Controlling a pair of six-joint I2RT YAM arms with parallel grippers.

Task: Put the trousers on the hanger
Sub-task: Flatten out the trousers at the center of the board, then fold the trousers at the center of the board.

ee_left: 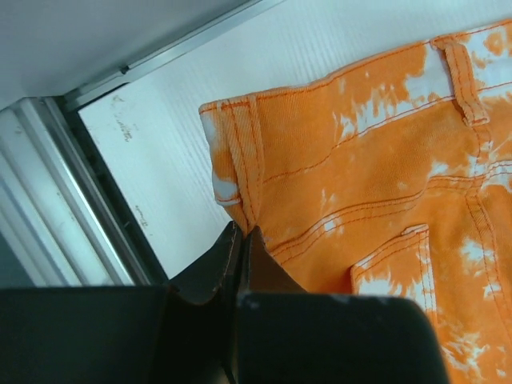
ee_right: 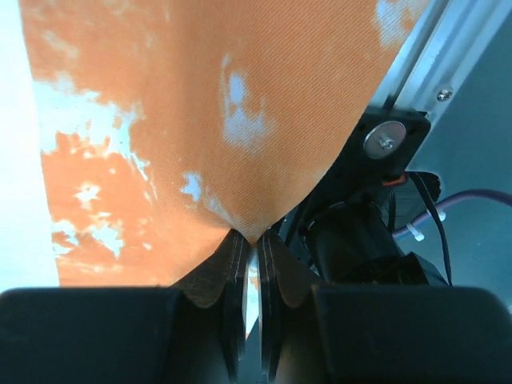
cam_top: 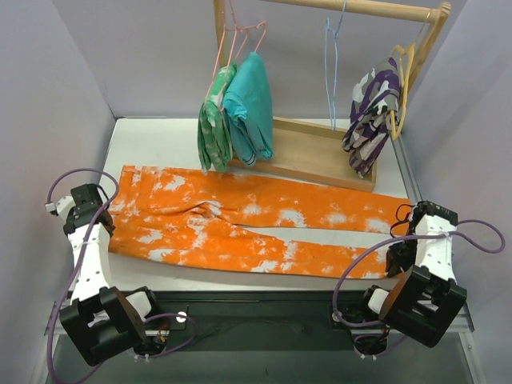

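Two grippers pinch the trousers (cam_top: pixel 240 224), which lie flat along the front edge of the counter (cam_top: pixel 160 144). The left gripper (cam_top: pixel 90 206) is by the left edge and the right gripper (cam_top: pixel 410 216) by the right edge. Several hangers hang on the wooden rail (cam_top: pixel 360 8) at the back edge.

From the left wrist, the fingers (ee_left: pixel 216 264) are squeezed tight on the waistband corner.

From the right wrist, both fingers are squeezed tight on a pulled-up bit of orange cloth.

Left fingers (ee_left: pixel 212 268) closed on the waistband corner of the orange trousers (ee_left: pixel 376 184), white table (ee_left: pixel 160 152) beneath
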